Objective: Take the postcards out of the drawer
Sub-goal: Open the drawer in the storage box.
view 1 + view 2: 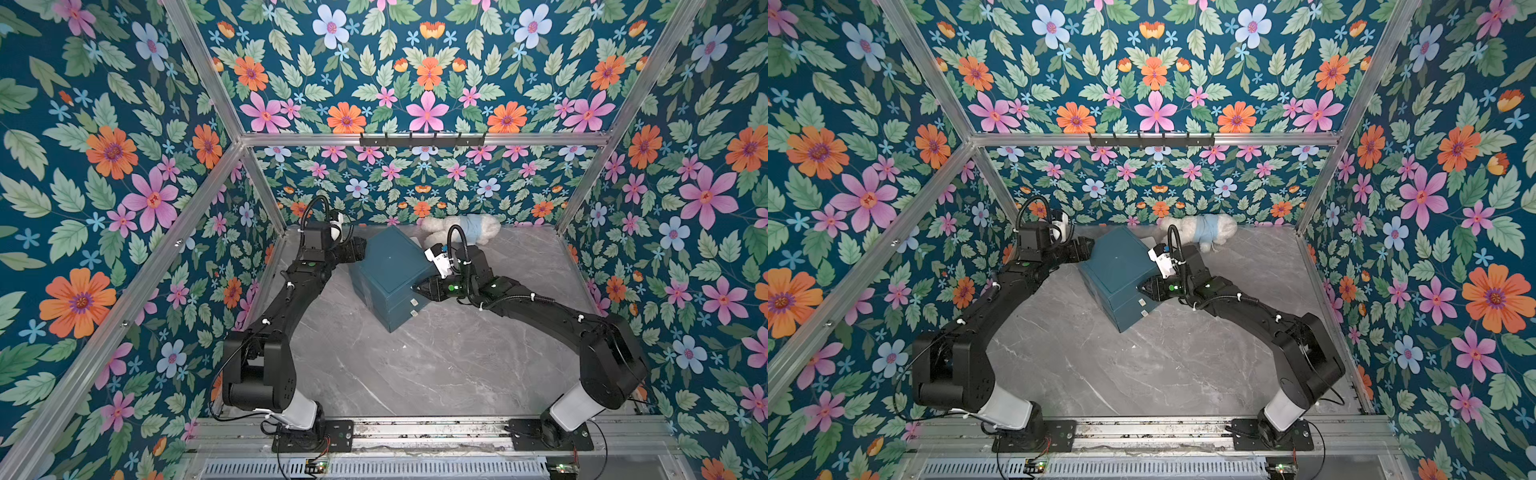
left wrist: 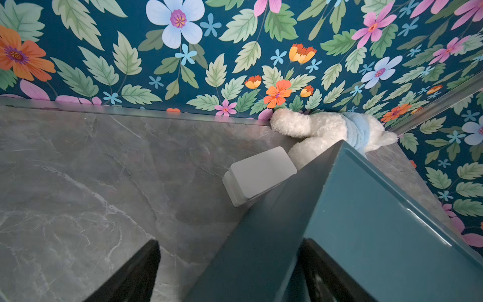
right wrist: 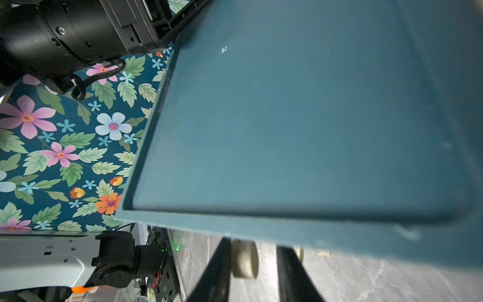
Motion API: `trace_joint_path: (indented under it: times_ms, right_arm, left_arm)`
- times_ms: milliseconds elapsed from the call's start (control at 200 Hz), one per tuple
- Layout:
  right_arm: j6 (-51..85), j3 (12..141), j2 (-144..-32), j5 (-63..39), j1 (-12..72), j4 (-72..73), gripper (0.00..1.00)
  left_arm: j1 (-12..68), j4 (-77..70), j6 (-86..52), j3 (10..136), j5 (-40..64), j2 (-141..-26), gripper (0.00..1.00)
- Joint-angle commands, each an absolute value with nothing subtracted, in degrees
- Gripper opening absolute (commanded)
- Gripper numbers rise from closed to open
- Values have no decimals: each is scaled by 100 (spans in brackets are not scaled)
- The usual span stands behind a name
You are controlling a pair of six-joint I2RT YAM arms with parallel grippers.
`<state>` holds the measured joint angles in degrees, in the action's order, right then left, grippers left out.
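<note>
Hardly begun: postcards unseen, presumably inside the shut teal box-shaped drawer cabinet (image 1: pixel 388 266). Right pincer (image 3: pixel 253 251), narrowly open, straddles its round cream knob (image 3: pixel 244 258); left pincer (image 2: pixel 230 241) gapes empty.

Tops overhead; wrist cams close on drawer unit (image 2: pixel 379 222).

Robotics laboratory cell: aluminium framing (image 1: pixel 299 139) is enclosing floral-printed wall panels (image 1: pixel 428 62) and a marble-patterned tabletop (image 1: pixel 436 365); two robot arms (image 1: pixel 291 291) are standing bolted on a base rail (image 1: pixel 428 432).
</note>
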<state>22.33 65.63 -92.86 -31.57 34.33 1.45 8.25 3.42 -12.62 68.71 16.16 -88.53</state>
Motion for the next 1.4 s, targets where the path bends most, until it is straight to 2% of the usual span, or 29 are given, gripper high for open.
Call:
trace_joint_path:
  times_ms: [0, 95, 930, 1265, 1395]
  right_arm:
    - [2332, 6599, -9283, -3217, 3430, 424, 11]
    - [2329, 6575, -9221, -3217, 3434, 354, 0]
    - [2232, 4694, -7124, -2508, 3436, -1257, 0]
    - [2271, 4480, -6671, -2241, 3430, -1664, 0]
    - [2259, 4622, -6564, -2215, 3433, -1874, 17]
  left_arm:
    - [817, 729, -1174, 6830, 1400, -8873, 86]
    - [817, 729, -1178, 6814, 1367, -8843, 86]
    - [817, 738, -1213, 6793, 1222, -8821, 87]
    - [817, 747, -1208, 6794, 1195, -8832, 87]
    - [817, 764, -1212, 6794, 1181, -8823, 87]
